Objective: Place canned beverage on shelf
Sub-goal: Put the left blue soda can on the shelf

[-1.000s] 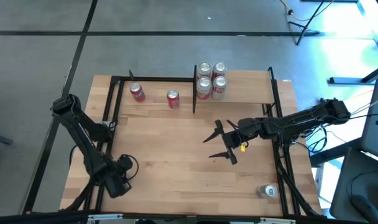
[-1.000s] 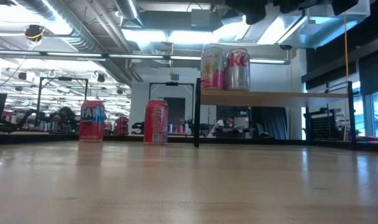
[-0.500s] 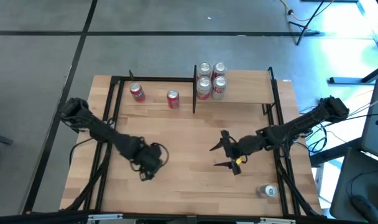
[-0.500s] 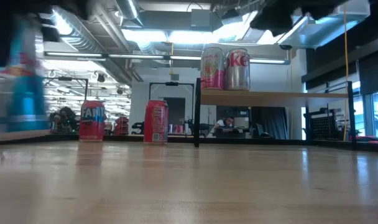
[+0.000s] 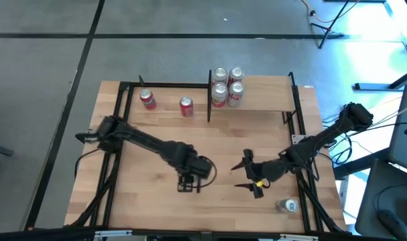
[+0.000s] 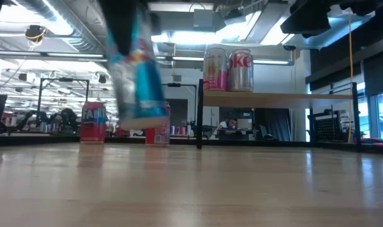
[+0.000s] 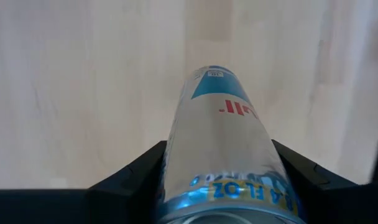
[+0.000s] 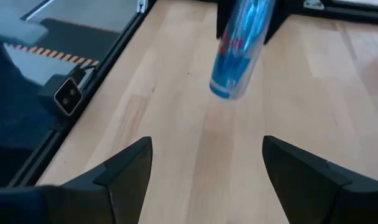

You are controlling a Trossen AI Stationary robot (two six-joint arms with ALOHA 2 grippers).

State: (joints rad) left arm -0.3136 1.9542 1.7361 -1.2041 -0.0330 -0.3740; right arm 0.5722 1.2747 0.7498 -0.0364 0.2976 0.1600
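Left gripper [image 5: 189,185]: I see it out over the middle of the table, clenched around a blue can [image 7: 223,149] that hangs off the tabletop; the dark fingers [image 7: 136,177] press both sides of the can.
Blue can: slim, blue and silver, carried tilted in the low view [image 6: 136,69], not touching the wood; the right wrist view also shows it held above the boards [image 8: 239,50].
Right gripper [image 5: 252,179]: I have it well above the table's right part, near the left one but apart from it, jaws spread wide with nothing between them.
Shelf [image 5: 270,97]: raised light-wood board at the table's far right, framed by black posts; four cans [image 5: 227,86] stand upright in a cluster at its left end.
Red cans [image 5: 167,102]: two stand upright on the tabletop left of the shelf, apart from each other.
Stray can [image 5: 288,206]: stands upright near the front right corner of the table, just beside the black frame.
Table [image 5: 156,201]: wide butcher-block top.
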